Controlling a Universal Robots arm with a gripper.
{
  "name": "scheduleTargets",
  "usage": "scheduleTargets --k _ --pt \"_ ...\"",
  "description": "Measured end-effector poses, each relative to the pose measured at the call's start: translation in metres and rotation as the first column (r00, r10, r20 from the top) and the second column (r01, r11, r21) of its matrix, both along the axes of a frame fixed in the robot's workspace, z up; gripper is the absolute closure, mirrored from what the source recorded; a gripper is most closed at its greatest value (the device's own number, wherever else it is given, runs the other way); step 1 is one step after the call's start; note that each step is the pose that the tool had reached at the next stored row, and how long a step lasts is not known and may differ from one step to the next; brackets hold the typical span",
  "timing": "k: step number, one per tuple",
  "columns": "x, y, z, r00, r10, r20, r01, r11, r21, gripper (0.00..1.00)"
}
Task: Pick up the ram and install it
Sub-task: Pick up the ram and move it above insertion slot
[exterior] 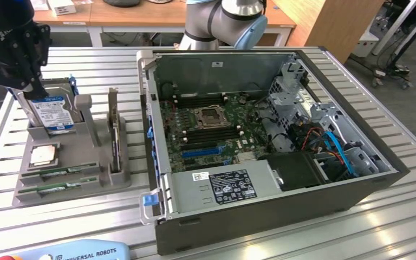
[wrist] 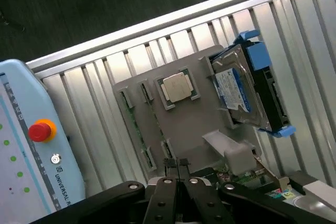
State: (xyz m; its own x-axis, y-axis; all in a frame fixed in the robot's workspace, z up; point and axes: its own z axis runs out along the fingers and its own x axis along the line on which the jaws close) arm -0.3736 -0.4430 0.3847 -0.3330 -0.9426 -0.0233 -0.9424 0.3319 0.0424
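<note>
Two ram sticks stand on edge in slots of the grey holder (exterior: pixel 85 189) at the exterior view's left, the nearer ram (exterior: pixel 56 187) and another ram (exterior: pixel 67 172) just behind it. In the wrist view one ram (wrist: pixel 135 125) shows as a thin green strip on the holder (wrist: pixel 184 124). My gripper (exterior: pixel 20 89) hangs high above the holder's far end, over the hard drive, well apart from the ram. In the wrist view my gripper (wrist: pixel 178 170) has its fingertips pressed together with nothing between them. The open computer case (exterior: pixel 266 216) shows its motherboard (exterior: pixel 215 124) with dark memory slots.
On the holder also stand a silver hard drive (exterior: pixel 52 114) with a blue label, a processor chip (exterior: pixel 43 156) and an upright expansion card (exterior: pixel 114 141). A light-blue teach pendant (exterior: pixel 71 252) with a red stop button (wrist: pixel 40 130) lies at the table's near edge.
</note>
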Motion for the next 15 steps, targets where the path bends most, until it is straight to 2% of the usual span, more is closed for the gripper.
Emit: scheduleTargets --k 4,9,10,15 --pt "0.0000 0.0000 -0.0004 0.9973 0.074 0.0000 -0.074 0.9973 -0.0001 0.90" --pt "0.0000 0.0000 -0.0006 0.9870 0.161 0.0000 -0.161 0.9870 -0.0001 0.90" --pt "0.0000 0.0000 -0.0006 0.9855 0.170 -0.0001 -0.170 0.9855 -0.0002 0.90" --pt "0.0000 0.0000 -0.0006 0.9855 0.170 0.0000 -0.170 0.9855 -0.0001 0.90"
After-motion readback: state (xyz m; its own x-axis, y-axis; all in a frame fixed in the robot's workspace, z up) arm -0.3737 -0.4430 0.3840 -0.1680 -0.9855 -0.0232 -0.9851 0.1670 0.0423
